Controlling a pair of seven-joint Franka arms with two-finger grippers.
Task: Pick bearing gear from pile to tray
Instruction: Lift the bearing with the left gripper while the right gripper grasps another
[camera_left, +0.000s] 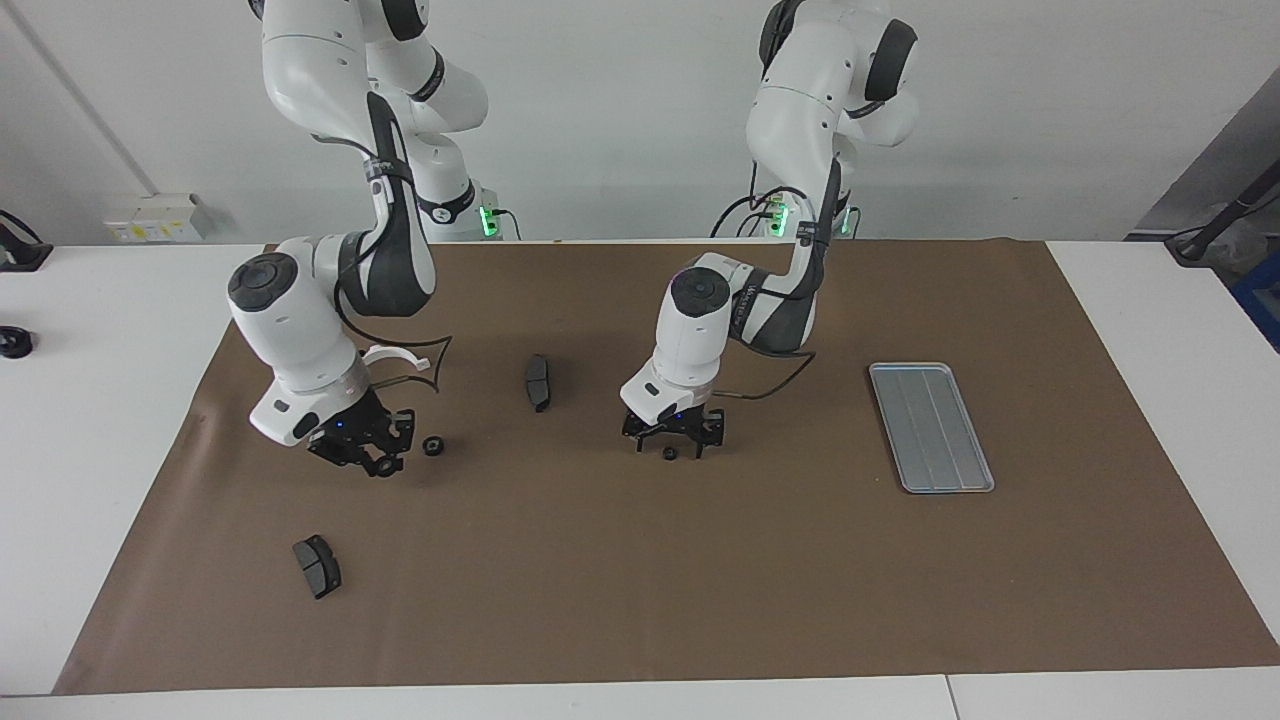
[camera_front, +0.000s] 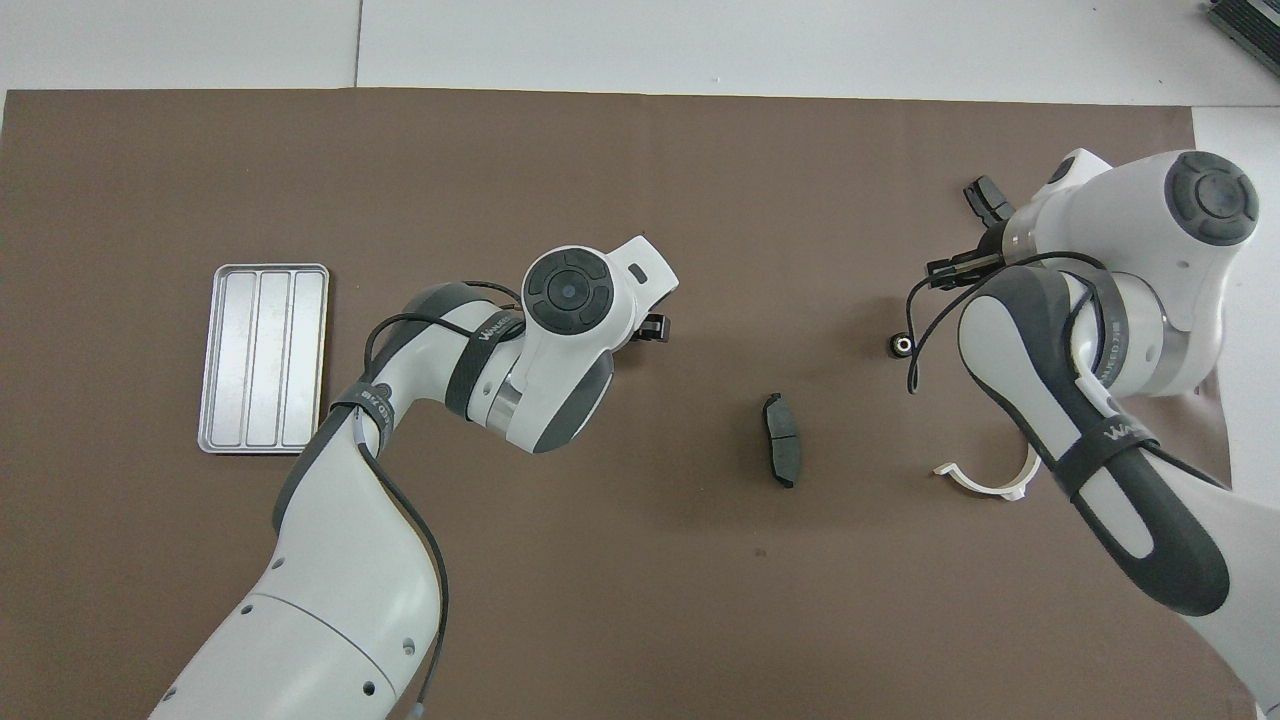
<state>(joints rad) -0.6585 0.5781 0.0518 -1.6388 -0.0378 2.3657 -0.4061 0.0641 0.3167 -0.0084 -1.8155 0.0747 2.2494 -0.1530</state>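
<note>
1. A brown mat (camera_left: 640, 560) covers most of the white table (camera_left: 1150, 330), and everything in play sits on it.
2. The silver tray (camera_left: 931, 427) lies flat toward the left arm's end of the table, ridges running lengthwise, with nothing in it that I can see.
3. The left gripper (camera_left: 672, 432) hangs low over the middle of the mat with its fingers spread wide, one to either side of a small black ring (camera_left: 669, 453) that rests on the mat between them. The fingertips stand clear of it; nothing is gripped.
4. The right gripper (camera_left: 375, 455) is low over the mat toward the right arm's end, fingers drawn close together round something small and dark at the tips. What that is I cannot tell from here.
5. A white half-ring bracket (camera_front: 985, 478) lies nearer to the robots than the right gripper, partly hidden by that arm.
6. One dark grey brake pad (camera_left: 538, 382) lies between the two grippers; a second brake pad (camera_left: 316, 566) sits farther from the robots than the right gripper.
7. Another black ring (camera_left: 433, 446) lies on the mat just beside the right gripper, apart from it, well away from the tray.
</note>
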